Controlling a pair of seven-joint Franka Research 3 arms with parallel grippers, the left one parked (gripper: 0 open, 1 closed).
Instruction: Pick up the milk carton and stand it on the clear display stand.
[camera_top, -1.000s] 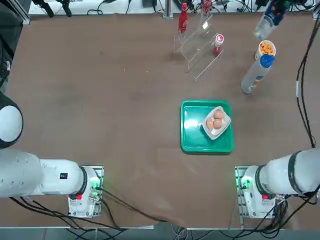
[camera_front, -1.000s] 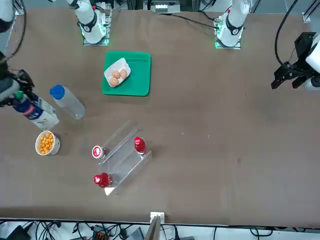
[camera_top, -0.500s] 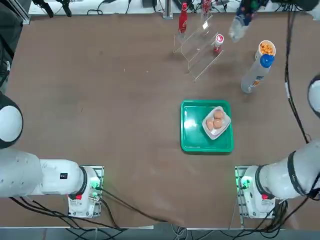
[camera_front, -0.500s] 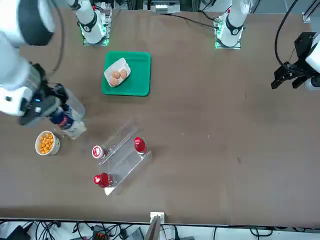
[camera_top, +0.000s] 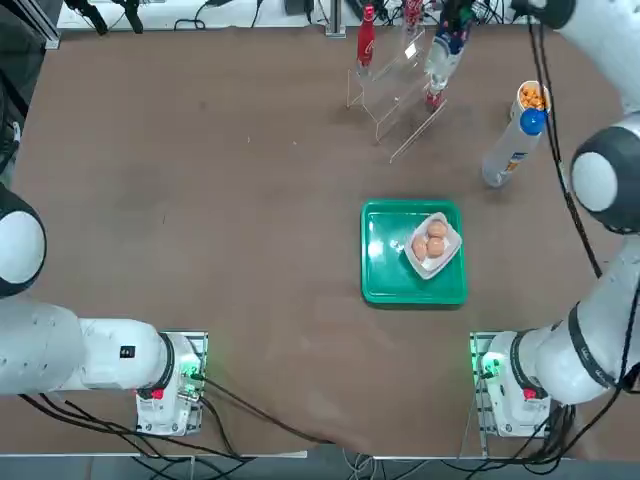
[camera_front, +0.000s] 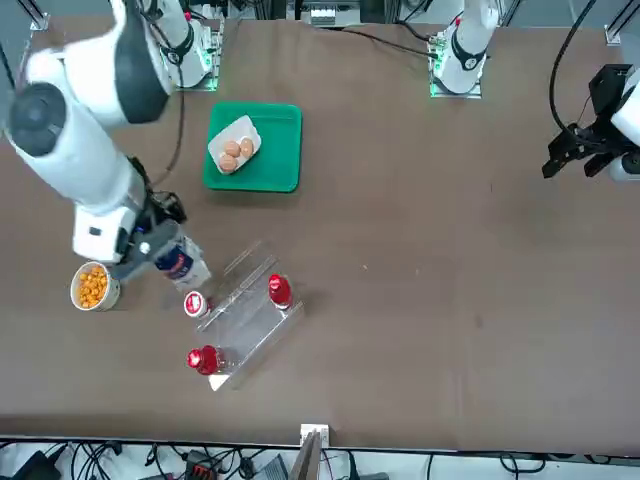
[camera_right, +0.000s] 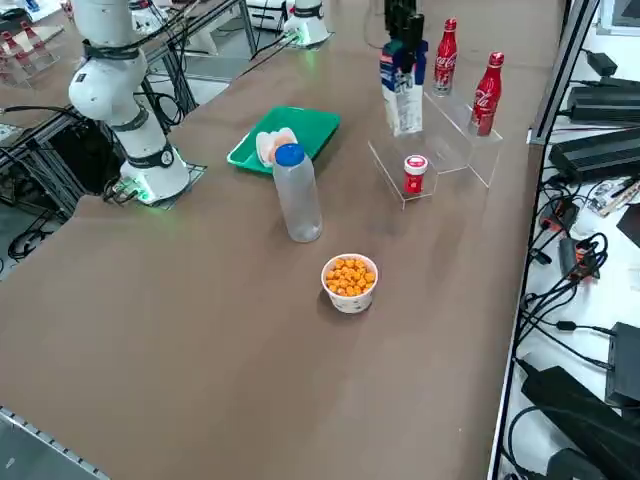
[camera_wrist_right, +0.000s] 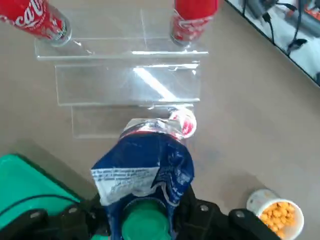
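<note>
The milk carton (camera_top: 443, 50) (camera_right: 401, 88), white and dark blue with a green cap (camera_wrist_right: 146, 223), hangs in the air with my right gripper (camera_top: 452, 20) (camera_front: 152, 246) (camera_right: 402, 28) (camera_wrist_right: 147, 212) shut on its top. It hovers over the low front tier of the clear display stand (camera_top: 392, 98) (camera_front: 243, 318) (camera_right: 452, 142) (camera_wrist_right: 129, 82). In the front view the carton (camera_front: 182, 266) shows just beside the stand's far left edge. A small red-lidded jar (camera_wrist_right: 183, 123) (camera_right: 415, 172) sits right under it at the stand's edge.
Two slim red bottles (camera_right: 445, 55) (camera_right: 487, 90) stand on the stand's upper tier. A tall bottle with a blue cap (camera_top: 512, 148) and a cup of orange snacks (camera_top: 533, 97) stand to the right of it. The green tray (camera_top: 385, 270) holds a dish of eggs.
My right gripper has carried the carton leftward in the top view, from past the snack cup to above the stand's front tier.
</note>
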